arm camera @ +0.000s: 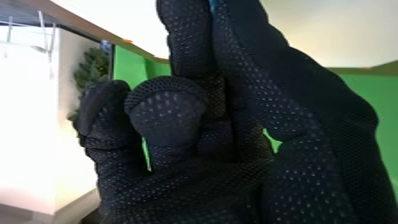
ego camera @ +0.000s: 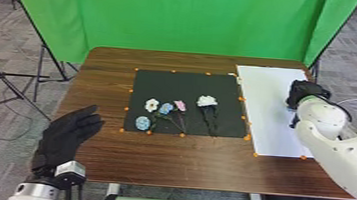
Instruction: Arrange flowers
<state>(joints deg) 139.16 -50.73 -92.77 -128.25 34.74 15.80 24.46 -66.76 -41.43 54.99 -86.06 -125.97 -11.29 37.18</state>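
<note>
Brown tabletop, one black mat, five flowers.
Left hand at eight o'clock, fingers straight; right hand near three, its grip I can't tell.

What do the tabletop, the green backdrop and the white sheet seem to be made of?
The tabletop looks like wood, smooth with a slight sheen, by its streaky brown grain. The green backdrop seems matt fabric, given its hanging folds. The white sheet could be paper or card: flat, straight-edged.

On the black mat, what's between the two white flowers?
The head view shows a blue flower and a pink flower lying between the small white flower and the larger white bloom.
</note>
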